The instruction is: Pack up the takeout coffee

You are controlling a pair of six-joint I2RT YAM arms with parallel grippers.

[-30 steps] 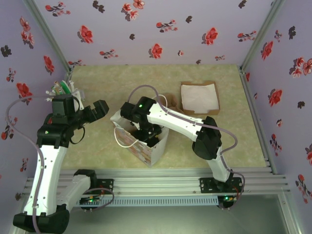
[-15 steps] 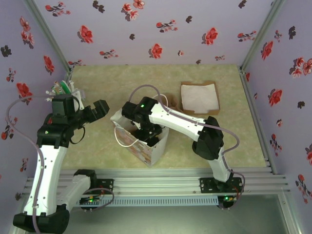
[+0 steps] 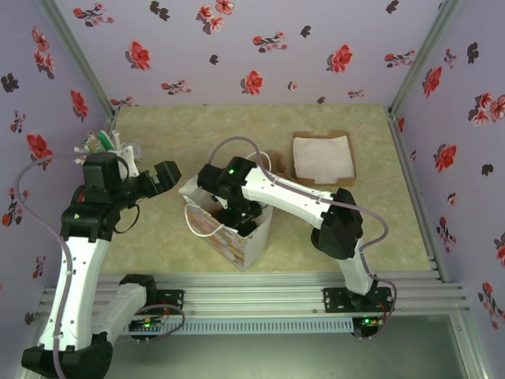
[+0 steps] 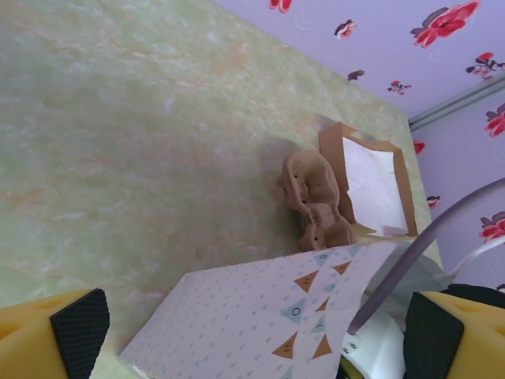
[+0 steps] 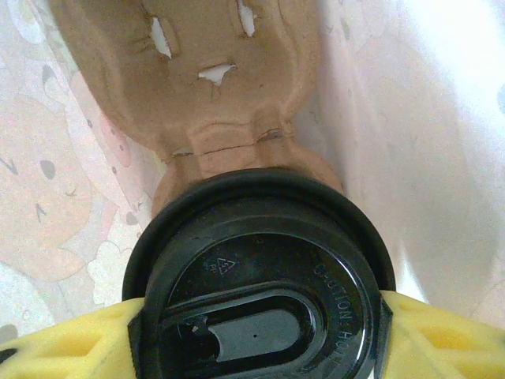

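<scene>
Presently the right gripper [image 5: 256,335] is clamped on the takeout coffee [image 5: 260,260] inside the paper bag [image 3: 237,241], apparently just above the pulp carrier [image 5: 189,79], and should now let it go where it is, the left gripper [image 4: 254,330] gaping idle beside the bag.

One takeout coffee [image 5: 260,260], lidded in black. One patterned paper bag [image 3: 237,241]. Two moulded pulp carriers: the carrier in the bag [image 5: 197,87] and the carrier on the counter [image 4: 314,197]. One counter [image 3: 363,229]. One cardboard tray [image 3: 323,183] of white paper. One holder of straws [image 3: 102,142], its contents too small to count. Two robot arms, the left arm [image 3: 79,260] and the right arm [image 3: 292,197], with two grippers: the left gripper [image 4: 252,332] and the right gripper [image 5: 252,347].
</scene>
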